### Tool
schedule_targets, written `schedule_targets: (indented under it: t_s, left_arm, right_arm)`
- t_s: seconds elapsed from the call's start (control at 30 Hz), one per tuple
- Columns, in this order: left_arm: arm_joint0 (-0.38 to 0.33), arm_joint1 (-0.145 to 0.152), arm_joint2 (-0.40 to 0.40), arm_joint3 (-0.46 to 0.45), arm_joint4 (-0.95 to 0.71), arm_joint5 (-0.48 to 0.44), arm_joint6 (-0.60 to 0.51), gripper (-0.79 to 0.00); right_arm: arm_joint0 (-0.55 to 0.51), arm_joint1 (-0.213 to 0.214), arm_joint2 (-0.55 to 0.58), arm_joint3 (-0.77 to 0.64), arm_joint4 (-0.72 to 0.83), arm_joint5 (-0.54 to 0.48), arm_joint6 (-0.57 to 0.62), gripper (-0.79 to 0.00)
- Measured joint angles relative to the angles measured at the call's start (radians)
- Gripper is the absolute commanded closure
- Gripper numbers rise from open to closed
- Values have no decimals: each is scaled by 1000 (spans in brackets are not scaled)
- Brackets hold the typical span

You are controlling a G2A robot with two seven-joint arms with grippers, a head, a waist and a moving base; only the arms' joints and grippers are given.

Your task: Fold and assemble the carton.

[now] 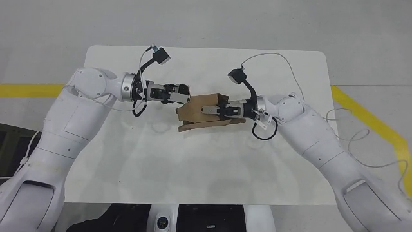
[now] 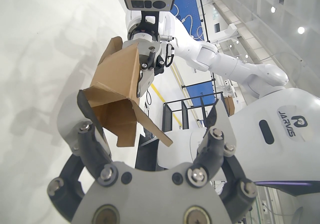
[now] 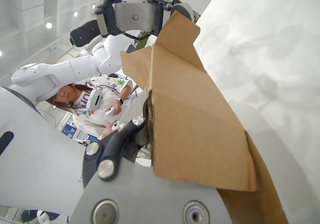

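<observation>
Brown carton tilted above white table, far-end flaps splayed. R gripper: one finger flat vs carton's near wall, other hidden behind cardboard. L gripper spread wide at far flap.

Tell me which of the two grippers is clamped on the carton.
The right gripper: it is shut, pinching one wall of the carton. The left gripper is open, spread wide at the carton's open end.
</observation>
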Motion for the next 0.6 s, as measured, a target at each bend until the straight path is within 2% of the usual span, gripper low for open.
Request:
schedule_targets:
  t_s: [0.6]
  left_arm:
    - [17, 3, 17, -51, 27, 6, -6, -785]
  right_arm:
    - [23, -19, -53, -6, 21, 49, 49, 0]
